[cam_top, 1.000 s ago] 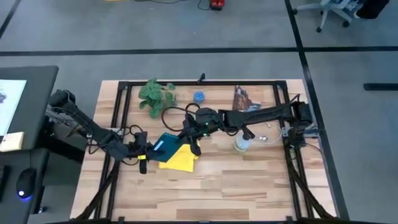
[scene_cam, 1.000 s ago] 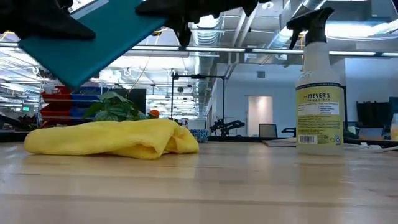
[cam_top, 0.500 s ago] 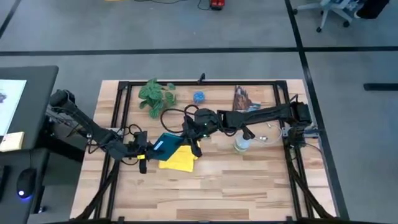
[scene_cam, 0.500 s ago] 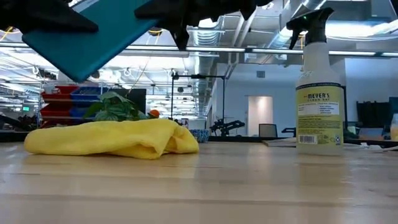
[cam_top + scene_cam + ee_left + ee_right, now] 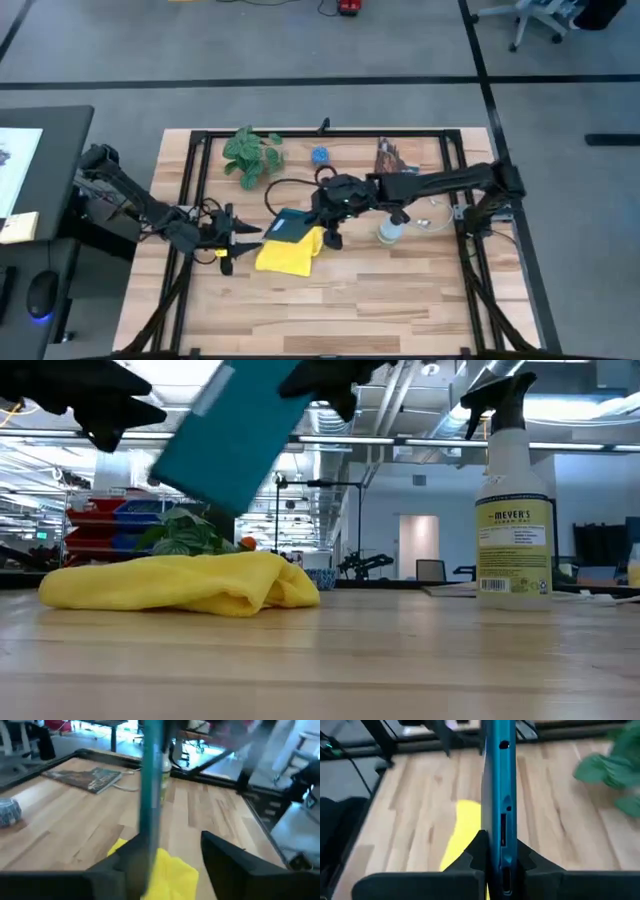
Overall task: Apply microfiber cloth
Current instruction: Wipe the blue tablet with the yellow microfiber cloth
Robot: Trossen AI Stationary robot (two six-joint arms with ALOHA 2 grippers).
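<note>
We see the right gripper clamped on the edge of a flat teal-backed tablet, holding it in the air above the bright yellow microfiber cloth, which lies crumpled on the pale wooden table. The left gripper hangs just beside the tablet, fingers spread apart and empty. A clear spray bottle stands upright well to the side.

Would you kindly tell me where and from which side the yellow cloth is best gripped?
Probably from above, at the cloth's bunched fold on the spray bottle's side. It stands proud of the table, giving jaws something to pinch; elsewhere it lies flatter. The left gripper is open nearby; the right gripper holds the tablet.
</note>
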